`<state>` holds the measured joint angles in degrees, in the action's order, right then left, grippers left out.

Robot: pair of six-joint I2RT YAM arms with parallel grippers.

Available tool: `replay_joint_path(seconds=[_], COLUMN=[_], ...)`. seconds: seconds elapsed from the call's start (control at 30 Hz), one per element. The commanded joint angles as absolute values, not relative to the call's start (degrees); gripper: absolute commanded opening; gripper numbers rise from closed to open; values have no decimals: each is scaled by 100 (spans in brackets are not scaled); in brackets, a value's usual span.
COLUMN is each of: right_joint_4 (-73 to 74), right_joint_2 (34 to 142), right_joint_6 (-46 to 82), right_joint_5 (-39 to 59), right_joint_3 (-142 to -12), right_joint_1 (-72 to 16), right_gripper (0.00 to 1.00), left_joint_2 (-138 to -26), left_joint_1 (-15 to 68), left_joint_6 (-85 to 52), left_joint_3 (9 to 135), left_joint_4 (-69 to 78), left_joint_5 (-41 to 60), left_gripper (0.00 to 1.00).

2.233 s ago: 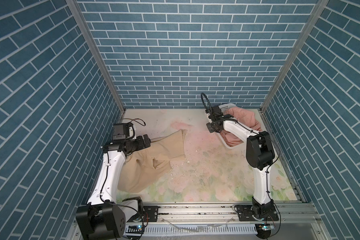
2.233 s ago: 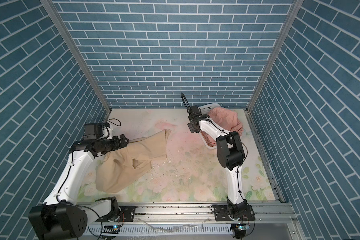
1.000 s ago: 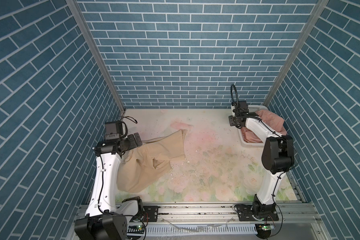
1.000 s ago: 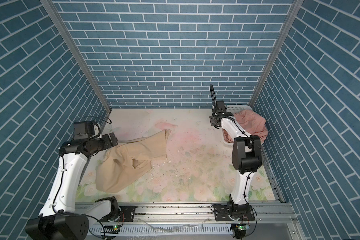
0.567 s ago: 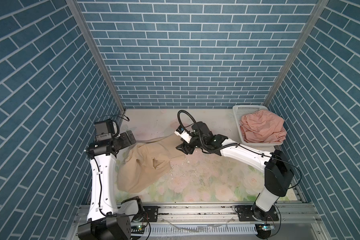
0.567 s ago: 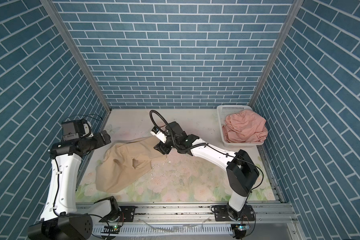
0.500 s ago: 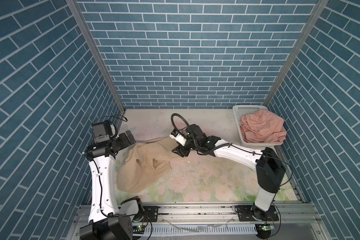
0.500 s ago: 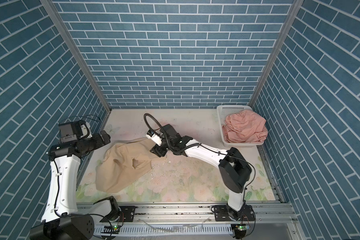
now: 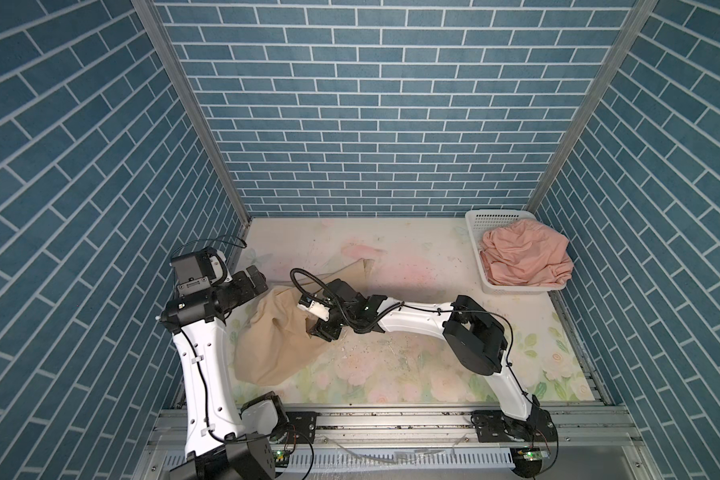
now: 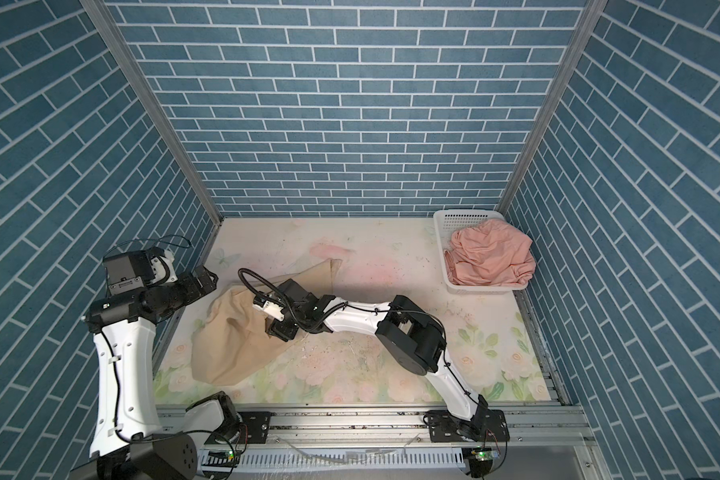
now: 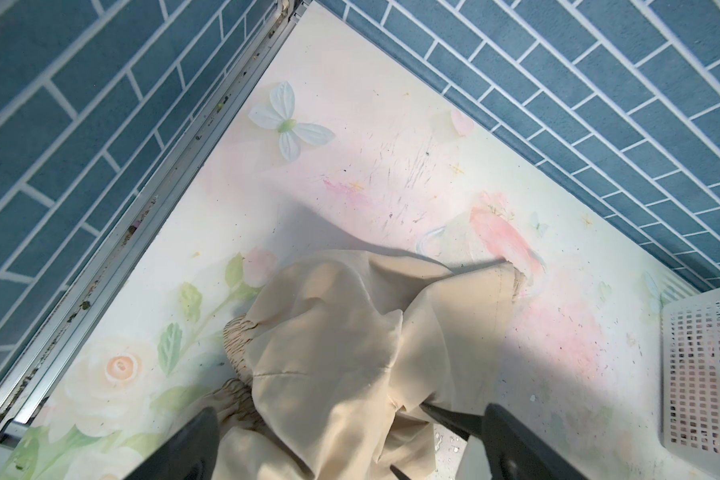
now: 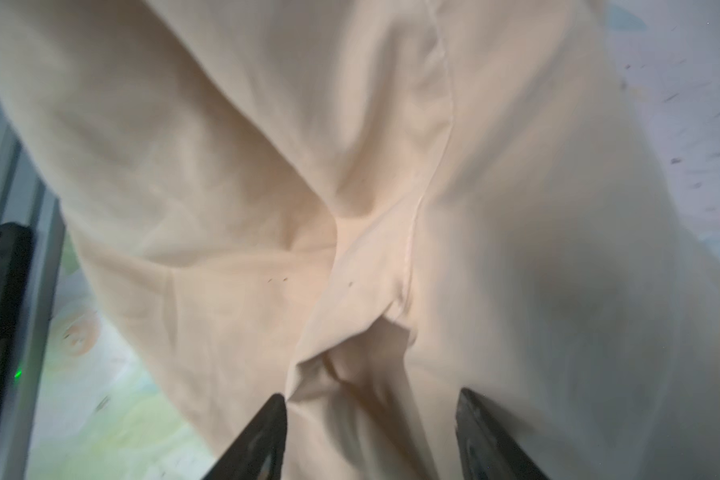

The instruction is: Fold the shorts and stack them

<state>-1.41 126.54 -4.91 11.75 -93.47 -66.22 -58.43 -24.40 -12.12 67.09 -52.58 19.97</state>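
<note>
The beige shorts (image 9: 273, 336) (image 10: 229, 336) lie crumpled on the left of the table, one leg stretched toward the middle. My right gripper (image 9: 321, 330) (image 10: 278, 330) reaches across and sits low on their right side. In the right wrist view the right gripper (image 12: 373, 434) is open, with a loose ridge of beige cloth (image 12: 350, 232) near the crotch seam between its jaws. My left gripper (image 9: 255, 277) (image 10: 203, 277) hovers open over the shorts' far left end, and in its wrist view the left gripper (image 11: 350, 449) holds nothing. The pink shorts (image 9: 524, 257) (image 10: 491, 255) are heaped in the basket.
A white perforated basket (image 9: 497, 214) (image 10: 466, 214) stands in the back right corner against the brick walls. The floral table top (image 9: 412, 365) spreads between the shorts and the basket. A metal rail (image 9: 391, 419) runs along the front edge.
My right gripper left the basket at the back right, swung across to the beige shorts and opened wider. My left gripper lifted off the shorts and drew back to the left.
</note>
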Motion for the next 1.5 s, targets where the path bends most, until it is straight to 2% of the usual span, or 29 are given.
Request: replay_joint_path(seconds=[0.0, 0.13, 0.23, 0.3, 0.4, 0.43, 0.6, 0.77, 1.0, 1.1, 1.13, 1.23, 1.33, 1.47], right_joint_4=[136, -10, -83, -32, 75, 139, 211, -778, -1819, -2137, -2172, -2172, -2030, -1488], right_joint_2=[13052, 13440, 13602, 13560, 13217, 13030, 11785, 10861, 10175, 9967, 9854, 9352, 8919, 9011], right_joint_6=[-579, -631, -647, -483, 22, 242, 672, 367, 346, 177, 99, -129, -518, -573], right_joint_5=[714, 238, 221, 372, 800, 914, 1058, 949, 536, 84, 13, 120, 139, 152], right_joint_3=[-9650, -10091, -10294, -10289, -9988, -9794, -8456, -7550, -7299, -7455, -7453, -7372, -7197, -7172], right_joint_1=[-6695, -6689, -6651, -6578, -6304, -6163, -5431, -4696, -3655, -3494, -3507, -3599, -4233, -5607], right_gripper=[65, 64, 54, 41, 7, 0, 0, 0, 0, 26, 33, 42, 45, 46], left_joint_2=[-5768, -5800, -5822, -5853, -5940, -5985, -6067, -6115, -6292, -6356, -6365, -6365, -6512, -6836], left_joint_1=[-2504, -2515, -2522, -2522, -2522, -2525, -2509, -2481, -2147, -1893, -1886, -1888, -1993, -2271], left_joint_6=[-1070, -1013, -976, -954, -772, -716, -703, -774, -861, -861, -887, -897, -853, -835], left_joint_3=[6685, 6619, 6617, 6609, 6624, 6612, 6434, 6329, 6161, 6212, 6229, 6296, 6368, 6540], left_joint_4=[-5449, -5458, -5474, -5493, -5536, -5546, -5413, -5200, -4971, -4936, -4916, -4878, -4893, -5004], left_joint_5=[2118, 2141, 2166, 2145, 2351, 2430, 2689, 2845, 2688, 2496, 2517, 2339, 1960, 2180], left_gripper=[100, 100, 100, 100, 100, 100, 100, 100, 100, 100, 100, 100, 100, 100])
